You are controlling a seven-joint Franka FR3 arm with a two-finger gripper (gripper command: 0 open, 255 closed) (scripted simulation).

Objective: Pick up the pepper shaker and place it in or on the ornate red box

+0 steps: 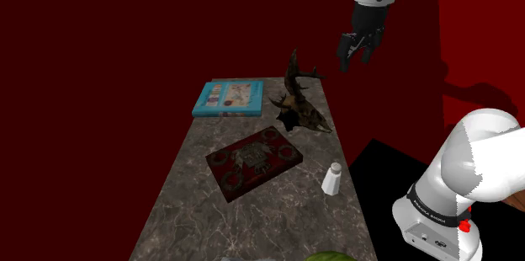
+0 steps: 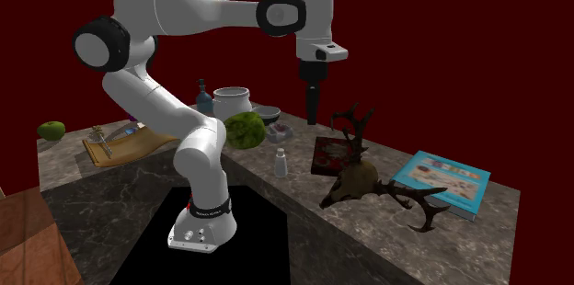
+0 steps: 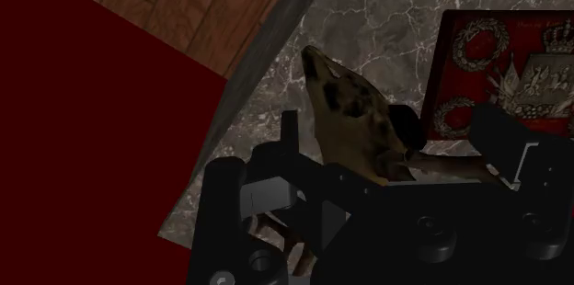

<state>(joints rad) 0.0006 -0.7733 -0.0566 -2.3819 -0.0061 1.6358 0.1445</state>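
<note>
The pepper shaker [image 1: 331,179] [image 2: 281,162] is a small white bottle standing upright near the marble counter's edge closest to the stand. The ornate red box [image 1: 254,160] [image 2: 328,154] [image 3: 515,62] lies flat in the middle of the counter, a short way from the shaker. My gripper [image 1: 355,50] [image 2: 313,118] [image 3: 396,141] hangs open and empty high above the counter's far end, over a deer skull [image 1: 300,106] [image 2: 357,180] [image 3: 351,113]. In the wrist view the skull shows between the spread fingers, well below them, with the red box beside it.
A blue book [image 1: 228,98] [image 2: 443,180] lies at the counter's far end beside the antlered skull. The second exterior view also shows a watermelon [image 2: 245,131], a white pot [image 2: 232,102], bowls, a cutting board [image 2: 120,145] and a green apple [image 2: 52,131]. Dark red walls stand behind.
</note>
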